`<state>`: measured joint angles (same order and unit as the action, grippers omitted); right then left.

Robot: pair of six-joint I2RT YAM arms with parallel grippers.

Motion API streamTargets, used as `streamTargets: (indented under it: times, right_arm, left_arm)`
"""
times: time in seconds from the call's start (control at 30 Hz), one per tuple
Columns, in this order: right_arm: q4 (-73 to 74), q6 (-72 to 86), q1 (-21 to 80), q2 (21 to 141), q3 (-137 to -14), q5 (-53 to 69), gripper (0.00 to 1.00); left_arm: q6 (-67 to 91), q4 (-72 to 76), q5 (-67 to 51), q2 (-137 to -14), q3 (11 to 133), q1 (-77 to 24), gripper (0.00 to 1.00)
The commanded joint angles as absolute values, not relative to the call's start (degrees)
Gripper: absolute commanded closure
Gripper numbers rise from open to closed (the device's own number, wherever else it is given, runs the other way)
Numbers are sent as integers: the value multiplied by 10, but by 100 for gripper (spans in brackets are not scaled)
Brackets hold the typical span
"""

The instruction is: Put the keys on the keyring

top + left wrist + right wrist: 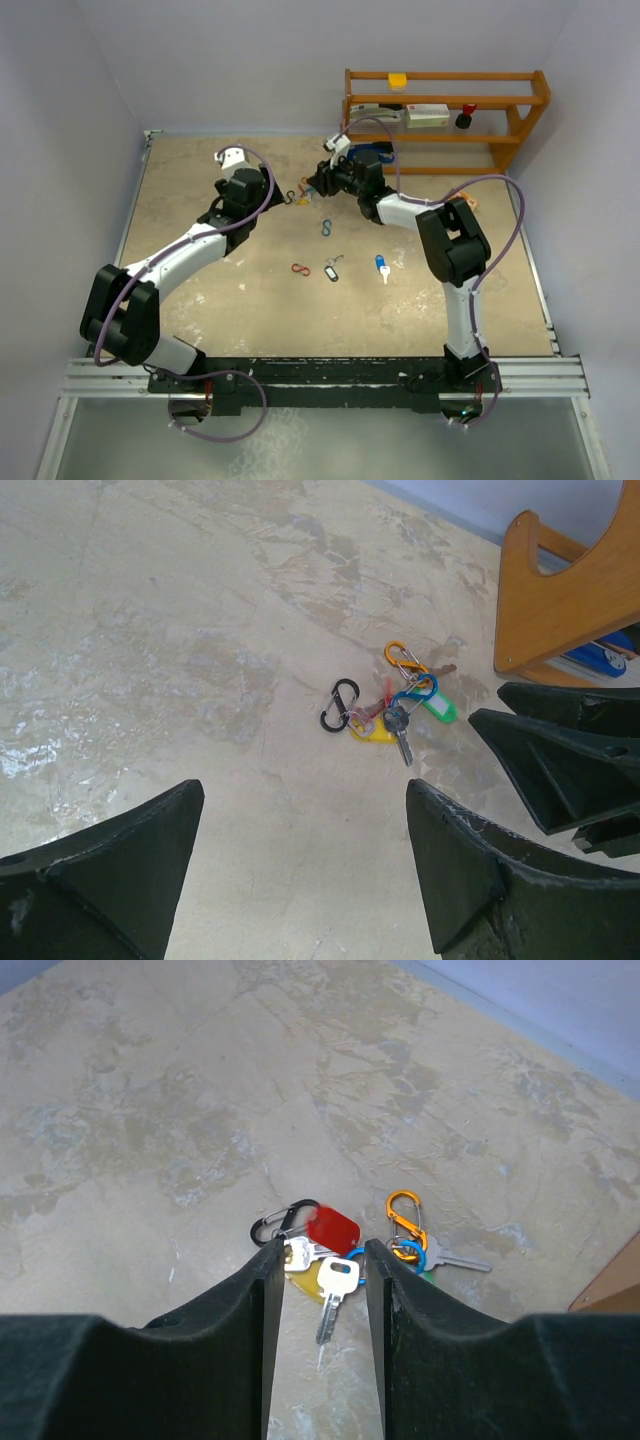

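A cluster of keys and clips (pixel 300 197) lies on the table between my two grippers. The left wrist view shows a black clip (pixel 340 704), an orange clip (pixel 403 658), a blue clip (pixel 415 693), a green tag (pixel 441 711), a yellow tag (pixel 372 733) and a silver key (pixel 402 744). My left gripper (pixel 305 850) is open and empty, short of the cluster. My right gripper (pixel 322 1250) is open, with its fingertips above and short of the cluster. The orange clip (pixel 405 1220) and another key (pixel 458 1258) lie to the right.
Nearer the arms lie a blue S-clip (pixel 326 229), a red clip (pixel 300 269), a black-tagged key (pixel 332 271) and a blue-tagged key (pixel 382 266). A wooden rack (pixel 445 110) stands at the back right, close behind the right gripper (pixel 314 189); its side panel (pixel 560 590) shows in the left wrist view.
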<state>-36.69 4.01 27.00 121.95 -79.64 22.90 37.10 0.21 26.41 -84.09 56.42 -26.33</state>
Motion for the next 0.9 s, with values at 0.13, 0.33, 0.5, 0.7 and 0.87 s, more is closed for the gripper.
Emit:
streamTargets:
  times: [0.13,0.33,0.5,0.7,0.87]
  right_arm:
    - [-378,69,272,1144,-735,138,55]
    - [-285,139,271,1034,-649,-8,34]
    - [-151,167,270,987,-650,-82,28]
    - [-82,187,271,944,-622,-115,28]
    - [-77,189,271,899,-587,-151,28]
  left_arm:
    - [371,21,240,-845,568,-261,20]
    - [360,16,183,-900,582,-262,24]
    - [352,8,170,-951,613,-284,28]
    - [335,-21,181,-1003,669,-335,30]
    - [328,-33,185,-1036,699,-365,31]
